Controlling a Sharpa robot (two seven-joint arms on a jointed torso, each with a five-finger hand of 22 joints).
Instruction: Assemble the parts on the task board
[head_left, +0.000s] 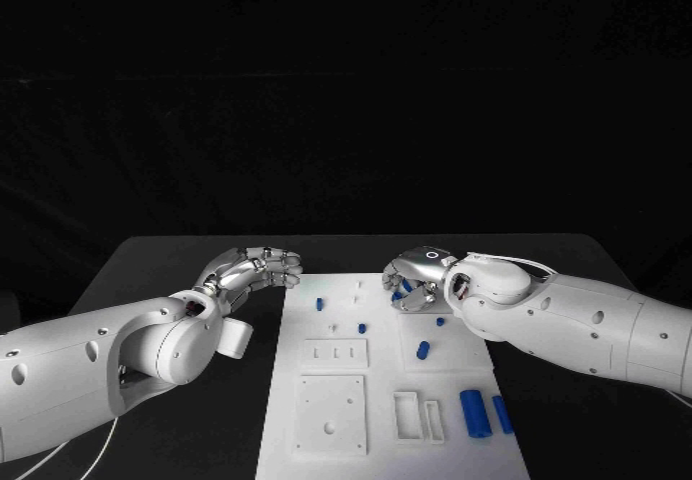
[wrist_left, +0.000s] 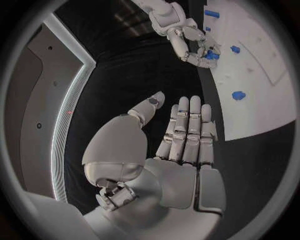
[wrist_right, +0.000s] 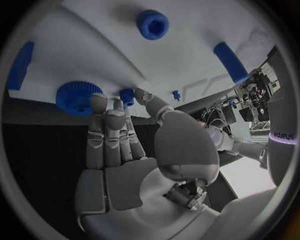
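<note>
Lying on the task board, blue parts are seen. A small part is between the right hand's part-open fingers; the left hand is held empty, fingers together, beside the board.

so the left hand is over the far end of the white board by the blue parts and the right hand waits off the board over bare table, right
Not quite: the hands are swapped. In the head view the right hand is over the far end of the task board, by a small blue part, and the left hand waits off the board over the black table. The left wrist view agrees.
</note>
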